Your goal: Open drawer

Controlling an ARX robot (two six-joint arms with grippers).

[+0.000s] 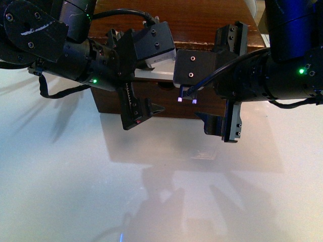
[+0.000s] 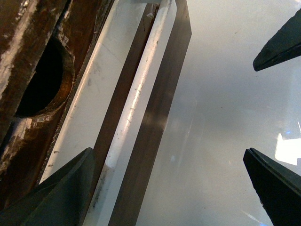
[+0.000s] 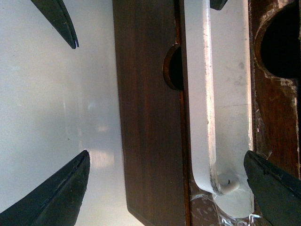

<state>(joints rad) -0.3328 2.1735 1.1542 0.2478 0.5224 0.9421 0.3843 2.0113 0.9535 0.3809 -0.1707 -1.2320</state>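
The drawer (image 3: 277,122) is dark brown scuffed wood with a semicircular notch (image 2: 44,80) and a wide white bar handle (image 3: 203,94). In the front view the handle (image 1: 157,76) shows as a pale strip between the two arms, on the wooden cabinet (image 1: 176,22). My left gripper (image 2: 171,188) is open, and the handle (image 2: 136,99) runs just inside one finger (image 2: 66,188). My right gripper (image 3: 169,188) is open as well; the handle's rounded end lies between its fingers, close to one finger (image 3: 277,188). Neither gripper touches the handle. Both grippers, left (image 1: 139,75) and right (image 1: 206,83), hover at the cabinet front.
Below the handle sits a plain dark drawer front (image 3: 146,117) with a small notch (image 3: 171,66). The glossy white table (image 1: 161,191) spreads out in front of the cabinet. A finger of the other arm (image 2: 280,42) shows near the left gripper.
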